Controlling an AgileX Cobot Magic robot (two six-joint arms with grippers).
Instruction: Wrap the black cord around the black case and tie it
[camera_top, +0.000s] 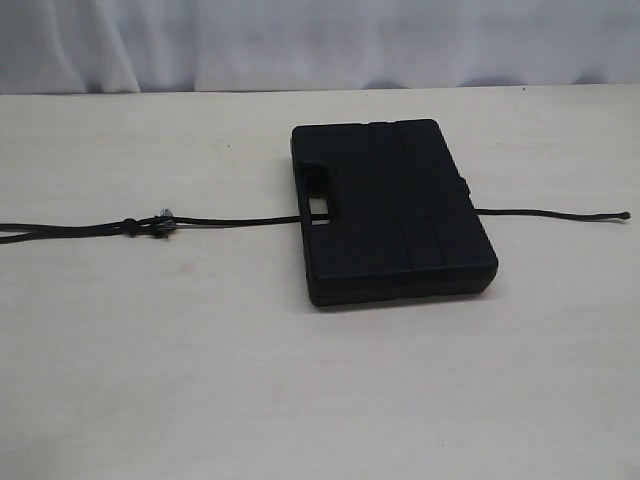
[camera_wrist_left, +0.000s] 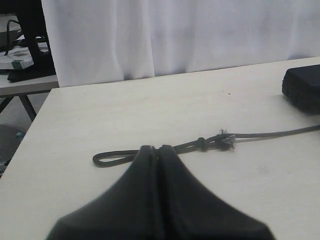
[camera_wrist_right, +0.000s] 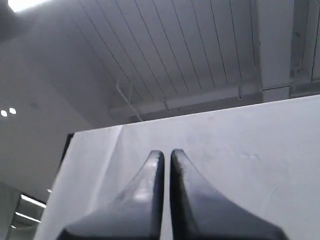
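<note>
The black case (camera_top: 395, 210) lies flat on the table, its handle slot facing left. The black cord (camera_top: 240, 221) runs under it: one end (camera_top: 575, 213) sticks out to the right, and the long part with the knot and grey bit (camera_top: 150, 227) trails off the left edge. Neither gripper shows in the exterior view. In the left wrist view my left gripper (camera_wrist_left: 157, 148) is shut, its tips in front of the cord's doubled loop (camera_wrist_left: 107, 158), near the knot (camera_wrist_left: 220, 141); no grip shows. The case's corner (camera_wrist_left: 304, 87) is beyond. My right gripper (camera_wrist_right: 166, 152) is shut, holding nothing.
A white curtain (camera_top: 320, 40) hangs behind the table's far edge. In the left wrist view a second table (camera_wrist_left: 22, 82) with clutter stands past the table's left corner. The right wrist view shows only a grey panel (camera_wrist_right: 240, 145) and ceiling.
</note>
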